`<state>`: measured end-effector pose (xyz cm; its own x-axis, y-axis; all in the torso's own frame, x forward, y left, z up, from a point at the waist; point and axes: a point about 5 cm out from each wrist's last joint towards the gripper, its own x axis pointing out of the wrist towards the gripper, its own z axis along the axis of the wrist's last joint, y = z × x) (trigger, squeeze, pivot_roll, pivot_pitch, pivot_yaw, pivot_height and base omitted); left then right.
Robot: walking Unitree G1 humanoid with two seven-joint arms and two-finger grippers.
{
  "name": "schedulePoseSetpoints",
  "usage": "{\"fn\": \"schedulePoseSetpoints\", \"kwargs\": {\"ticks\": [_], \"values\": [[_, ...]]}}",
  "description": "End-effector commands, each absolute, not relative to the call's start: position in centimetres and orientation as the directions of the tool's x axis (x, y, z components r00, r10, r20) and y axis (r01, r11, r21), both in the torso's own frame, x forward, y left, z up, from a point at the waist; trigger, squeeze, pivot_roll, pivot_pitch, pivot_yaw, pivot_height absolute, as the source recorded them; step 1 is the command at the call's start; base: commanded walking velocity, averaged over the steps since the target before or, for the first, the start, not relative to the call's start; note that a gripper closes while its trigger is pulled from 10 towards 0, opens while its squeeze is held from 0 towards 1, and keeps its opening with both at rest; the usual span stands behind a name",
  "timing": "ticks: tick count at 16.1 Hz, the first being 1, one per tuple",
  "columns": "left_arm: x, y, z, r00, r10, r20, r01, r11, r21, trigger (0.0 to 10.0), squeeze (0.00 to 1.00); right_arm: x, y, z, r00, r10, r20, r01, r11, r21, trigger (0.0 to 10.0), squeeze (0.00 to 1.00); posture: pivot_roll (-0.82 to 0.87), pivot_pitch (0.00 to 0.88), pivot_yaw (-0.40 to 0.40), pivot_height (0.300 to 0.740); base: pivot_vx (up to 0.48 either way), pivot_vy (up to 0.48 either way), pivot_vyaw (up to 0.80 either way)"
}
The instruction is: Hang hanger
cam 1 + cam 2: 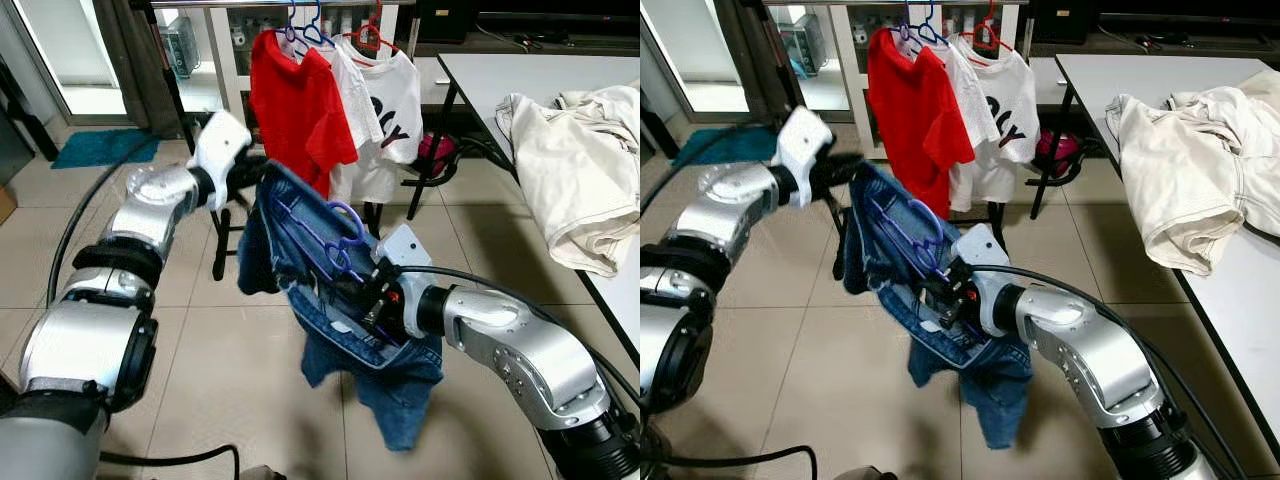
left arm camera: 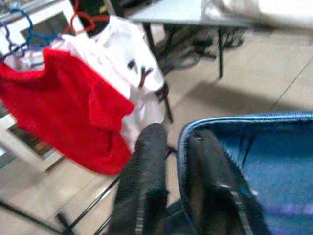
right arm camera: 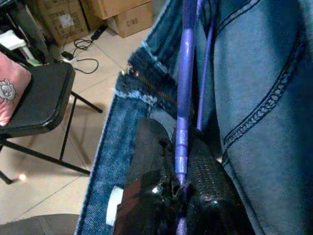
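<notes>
Right wrist view: right gripper [image 3: 180, 183] clamped on purple hanger [image 3: 184, 98] inside jeans [image 1: 330, 300]. Left gripper [image 2: 178, 186] open around waistband. Step: carrying, rail [image 1: 250, 3] well apart. Next: raise hook over rail.

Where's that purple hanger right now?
The purple hanger lies against the blue jeans, held up between both arms before the clothes rack; the right gripper pinches its bar.
</notes>
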<state>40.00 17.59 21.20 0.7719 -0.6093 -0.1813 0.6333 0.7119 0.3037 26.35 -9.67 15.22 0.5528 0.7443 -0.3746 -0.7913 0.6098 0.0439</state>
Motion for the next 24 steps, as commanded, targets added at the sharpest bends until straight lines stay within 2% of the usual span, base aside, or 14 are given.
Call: {"fn": "schedulePoseSetpoints", "kwargs": {"ticks": [1, 2, 4, 8, 10, 11, 12, 14, 15, 18, 20, 22, 24], "values": [[40.3, 17.5, 23.1, 0.772, -0.625, -0.118, 0.627, 0.718, 0.304, 10.0, 1.0, 26.2, -9.8, 15.2, 0.55, 0.742, -0.383, -0.79, 0.612, 0.05, 0.0, 0.0, -0.15, 0.0, 0.068, 0.74, 0.0, 0.0, 0.0], [40.1, 17.2, 23.3, 0.74, -0.664, -0.105, 0.665, 0.698, 0.265, 10.0, 1.0, 26.4, -10.1, 14.9, 0.566, 0.722, -0.398, -0.768, 0.637, 0.063, 0.0, 0.0, -0.15, 0.0, 0.067, 0.74, 0.0, 0.0, 0.0], [39.9, 17.2, 22.6, 0.714, -0.679, -0.171, 0.695, 0.657, 0.291, 10.0, 1.0, 26.5, -10.3, 14.7, 0.57, 0.715, -0.405, -0.758, 0.648, 0.077, 0.0, 0.0, -0.15, 0.0, 0.067, 0.74, 0.0, 0.0, 0.0], [39.7, 18.6, 21.0, 0.731, -0.579, -0.36, 0.682, 0.609, 0.405, 10.0, 1.0, 26.5, -10.1, 14.8, 0.566, 0.721, -0.401, -0.763, 0.642, 0.078, 0.0, 0.0, -0.15, 0.0, 0.064, 0.74, 0.0, 0.0, 0.0], [39.5, 18.5, 20.3, 0.684, -0.608, -0.403, 0.729, 0.593, 0.343, 10.0, 1.0, 26.5, -10.0, 14.9, 0.569, 0.722, -0.394, -0.767, 0.639, 0.062, 0.0, 0.0, -0.15, 0.0, 0.067, 0.74, 0.0, 0.0, 0.0], [39.2, 18.1, 20.2, 0.638, -0.658, -0.4, 0.767, 0.585, 0.262, 10.0, 1.0, 26.5, -10.0, 14.9, 0.574, 0.719, -0.393, -0.768, 0.639, 0.047, 0.0, 0.0, -0.15, 0.0, 0.068, 0.74, 0.0, 0.0, 0.0], [39.0, 17.6, 20.2, 0.584, -0.718, -0.379, 0.807, 0.565, 0.175, 10.0, 1.0, 26.6, -10.0, 14.8, 0.582, 0.711, -0.394, -0.764, 0.645, 0.036, 0.0, 0.0, -0.15, 0.0, 0.069, 0.74, 0.0, 0.0, 0.0], [39.0, 17.1, 20.8, 0.573, -0.761, -0.305, 0.812, 0.576, 0.089, 10.0, 1.0, 26.6, -10.0, 14.8, 0.584, 0.709, -0.395, -0.762, 0.647, 0.033, 0.0, 0.0, -0.15, 0.0, 0.07, 0.74, 0.0, 0.0, 0.0], [39.3, 17.1, 21.3, 0.599, -0.759, -0.256, 0.791, 0.611, 0.039, 10.0, 1.0, 26.6, -9.9, 14.8, 0.581, 0.714, -0.391, -0.766, 0.642, 0.034, 0.0, 0.0, -0.15, 0.0, 0.07, 0.74, 0.0, 0.0, 0.0], [39.6, 17.7, 21.5, 0.664, -0.71, -0.234, 0.731, 0.683, 0.004, 10.0, 1.0, 26.6, -9.9, 14.7, 0.588, 0.708, -0.392, -0.756, 0.653, 0.045, 0.0, 0.0, -0.14, 0.0, 0.071, 0.74, 0.0, 0.0, 0.0], [39.7, 17.9, 22.0, 0.692, -0.698, -0.187, 0.714, 0.699, 0.034, 10.0, 1.0, 26.7, -10.1, 14.6, 0.596, 0.695, -0.401, -0.743, 0.667, 0.052, 0.0, 0.0, -0.14, 0.0, 0.073, 0.74, 0.0, 0.0, 0.0], [39.5, 17.5, 24.2, 0.698, -0.716, 0.023, 0.713, 0.698, 0.065, 10.0, 1.0, 26.8, -10.4, 14.6, 0.626, 0.674, -0.393, -0.72, 0.693, 0.041, 0.0, 0.0, -0.14, 0.0, 0.072, 0.74, 0.0, 0.0, 0.0], [39.5, 18.0, 25.2, 0.733, -0.665, 0.141, 0.673, 0.739, -0.015, 10.0, 1.0, 27.1, -11.4, 14.1, 0.686, 0.614, -0.391, -0.651, 0.758, 0.048, 0.0, 0.0, -0.14, 0.0, 0.071, 0.74, 0.0, 0.0, 0.0]]}}
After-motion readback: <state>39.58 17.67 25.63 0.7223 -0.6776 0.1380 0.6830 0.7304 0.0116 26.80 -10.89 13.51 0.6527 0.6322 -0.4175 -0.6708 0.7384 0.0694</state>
